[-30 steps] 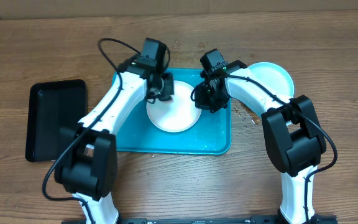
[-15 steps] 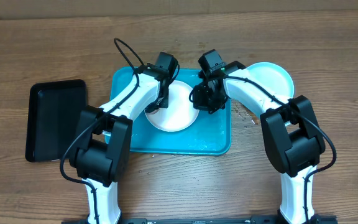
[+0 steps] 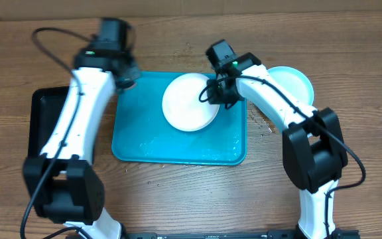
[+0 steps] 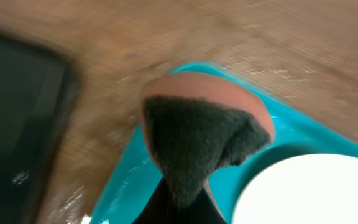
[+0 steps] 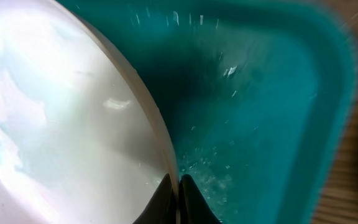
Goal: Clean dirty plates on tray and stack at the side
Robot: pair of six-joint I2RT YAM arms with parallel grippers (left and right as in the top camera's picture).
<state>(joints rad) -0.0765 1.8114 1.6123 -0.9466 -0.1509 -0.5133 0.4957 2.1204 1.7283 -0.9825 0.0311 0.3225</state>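
left gripper [image 3: 126,72], clutching the sponge [image 4: 197,137], has swung away from the white plate [image 3: 190,101] (wiping looks done); right gripper [image 5: 178,186] pinches its rim, tray [image 3: 138,143] beneath, ready for stacking.

Seemingly a robotics lab; two white-and-black arms [image 3: 76,113] mounted at a wood-grain table [image 3: 363,40].

Brown wood-grain table [image 3: 350,46]; bright, even light.

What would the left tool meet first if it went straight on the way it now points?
Probably the tray, at its corner rim: the sponge in the left tool hangs just over it. Depth is unclear, so this is a guess.
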